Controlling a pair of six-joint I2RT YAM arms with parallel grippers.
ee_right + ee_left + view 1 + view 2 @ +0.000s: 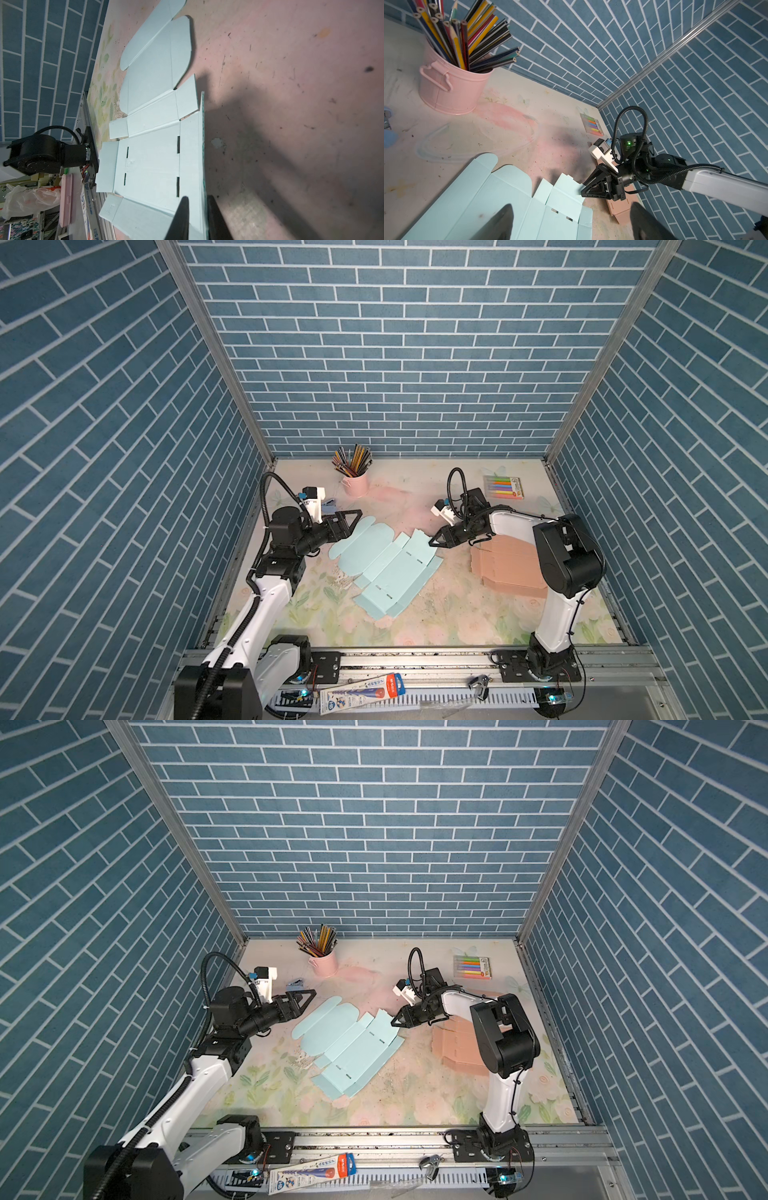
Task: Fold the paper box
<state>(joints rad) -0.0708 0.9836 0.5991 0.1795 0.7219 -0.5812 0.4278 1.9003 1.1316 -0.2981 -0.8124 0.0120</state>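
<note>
The paper box (386, 568) (349, 1052) is a light blue cut-out lying flat and unfolded in the middle of the table. Its right side flap (190, 158) is tilted up a little. My right gripper (432, 542) (394, 1021) (197, 199) is at that flap's edge. Its jaws stand a narrow gap apart, one on each side of the flap. My left gripper (352, 526) (308, 1000) (575, 224) hovers wide open over the box's rounded left end (483, 166) and holds nothing.
A pink bucket of coloured pencils (355, 483) stands at the back. A marker pack (503, 487) lies at the back right. A stack of salmon cardboard blanks (507, 568) lies under the right arm. A small blue stapler (329, 503) sits by the left wrist.
</note>
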